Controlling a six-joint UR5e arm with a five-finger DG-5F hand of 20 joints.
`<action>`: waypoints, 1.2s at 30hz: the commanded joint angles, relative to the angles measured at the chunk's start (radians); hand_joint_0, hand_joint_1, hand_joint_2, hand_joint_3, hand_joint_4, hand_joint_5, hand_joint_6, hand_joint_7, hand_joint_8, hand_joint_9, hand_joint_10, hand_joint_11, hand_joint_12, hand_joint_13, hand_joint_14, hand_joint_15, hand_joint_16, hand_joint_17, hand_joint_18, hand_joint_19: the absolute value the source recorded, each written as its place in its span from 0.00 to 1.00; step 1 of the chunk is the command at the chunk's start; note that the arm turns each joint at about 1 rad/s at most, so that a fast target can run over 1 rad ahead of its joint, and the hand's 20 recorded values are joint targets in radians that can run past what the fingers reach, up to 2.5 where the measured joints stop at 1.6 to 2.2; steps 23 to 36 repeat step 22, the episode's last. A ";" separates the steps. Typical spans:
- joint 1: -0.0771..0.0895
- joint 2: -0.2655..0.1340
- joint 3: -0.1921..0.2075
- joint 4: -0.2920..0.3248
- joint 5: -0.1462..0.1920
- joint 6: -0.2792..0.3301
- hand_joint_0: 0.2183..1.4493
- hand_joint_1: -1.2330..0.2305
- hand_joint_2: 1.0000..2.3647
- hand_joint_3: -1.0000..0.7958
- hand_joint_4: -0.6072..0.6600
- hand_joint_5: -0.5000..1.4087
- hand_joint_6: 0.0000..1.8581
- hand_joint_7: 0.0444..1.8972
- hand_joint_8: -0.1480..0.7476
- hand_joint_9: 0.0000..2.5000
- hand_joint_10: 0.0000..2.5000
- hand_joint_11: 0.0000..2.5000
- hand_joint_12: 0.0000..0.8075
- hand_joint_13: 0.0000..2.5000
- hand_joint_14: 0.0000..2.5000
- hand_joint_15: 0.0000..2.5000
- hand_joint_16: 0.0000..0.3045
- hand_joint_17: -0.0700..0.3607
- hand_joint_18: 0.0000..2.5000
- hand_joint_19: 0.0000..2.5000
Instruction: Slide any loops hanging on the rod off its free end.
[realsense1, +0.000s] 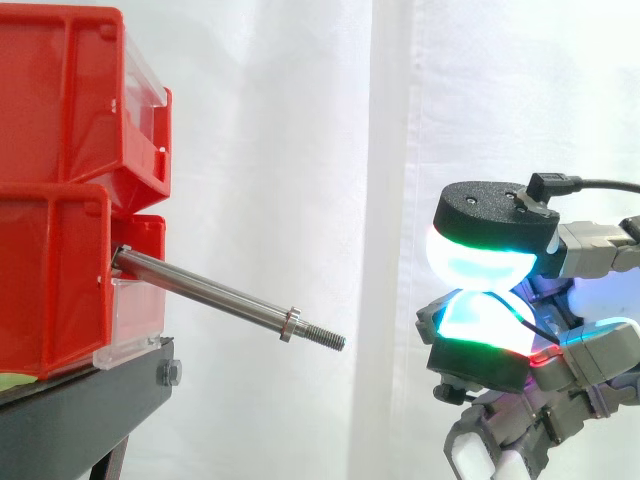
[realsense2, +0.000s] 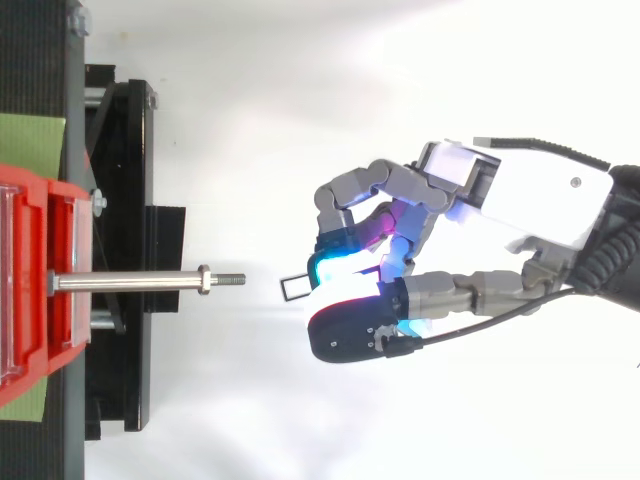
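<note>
Hand (realsense2: 530, 195): fingers curled, two glowing pads (realsense1: 478, 265) pressed together, one above the other in the side view; in the top view a small squarish black loop (realsense2: 297, 288) sticks out of that pinch towards the rod, so the hand is judged to be clamped on the loop. Loop: apart from the rod (realsense1: 215, 290), held in open air beyond its free end (realsense2: 236, 279) and roughly in line with it in the top view; no contact between the two. Rod: fixed at the red bins (realsense1: 60, 130) on the black stand (realsense1: 80, 410), sloping downward towards its threaded tip, with a nut (realsense1: 291, 324) seated just short of that tip; the shaft is bare along its whole visible length in both views, with nothing hanging on it. Assessment: the removal appears complete, the one loop seen being clear of the free end; no further loop found to take off; what is left, if anything, is disposal of the loop in the hand, for which no place can be identified
</note>
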 joint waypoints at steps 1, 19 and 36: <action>0.000 0.000 0.000 0.000 0.000 0.000 0.33 0.32 0.01 0.46 0.57 0.18 0.48 0.73 0.55 0.58 0.01 0.57 0.43 0.38 0.01 0.21 0.15 0.41 0.32 0.18; 0.000 0.000 0.000 0.000 0.000 0.000 0.33 0.32 0.01 0.46 0.57 0.18 0.48 0.72 0.54 0.58 0.01 0.58 0.43 0.38 0.01 0.21 0.15 0.41 0.32 0.18; 0.000 0.000 0.000 0.000 0.000 0.000 0.33 0.32 0.01 0.46 0.57 0.18 0.48 0.72 0.55 0.58 0.01 0.57 0.43 0.38 0.01 0.21 0.15 0.41 0.32 0.18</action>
